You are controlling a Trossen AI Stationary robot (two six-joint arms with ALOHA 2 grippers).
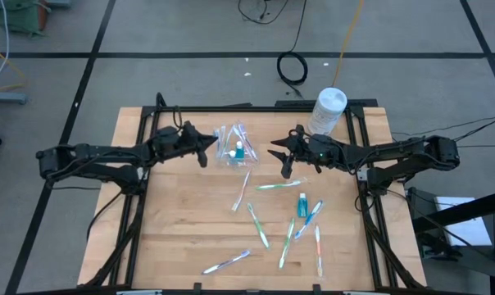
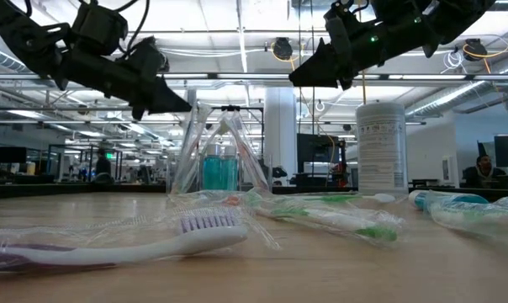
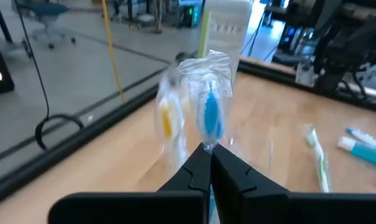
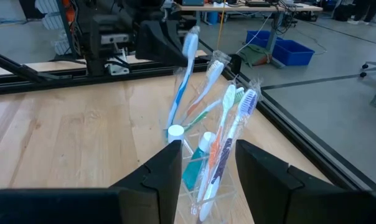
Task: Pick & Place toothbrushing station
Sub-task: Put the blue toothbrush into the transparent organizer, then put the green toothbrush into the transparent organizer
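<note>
The tabletop (image 1: 190, 238) was seen to be pale wood, smooth with a fine grain and a light sheen. The cup (image 4: 197, 186) was made out as clear, glossy plastic, and crinkly see-through film was wrapped around the toothbrushes (image 4: 228, 127) in it. The loose toothbrush (image 2: 111, 244) up close was shown in smooth white plastic with purple bristles. A matt paper-like label was noticed on the white canister (image 2: 381, 147). Both the left claw (image 3: 210, 177) and right claw (image 4: 203, 168) were finished in matt black plastic.
</note>
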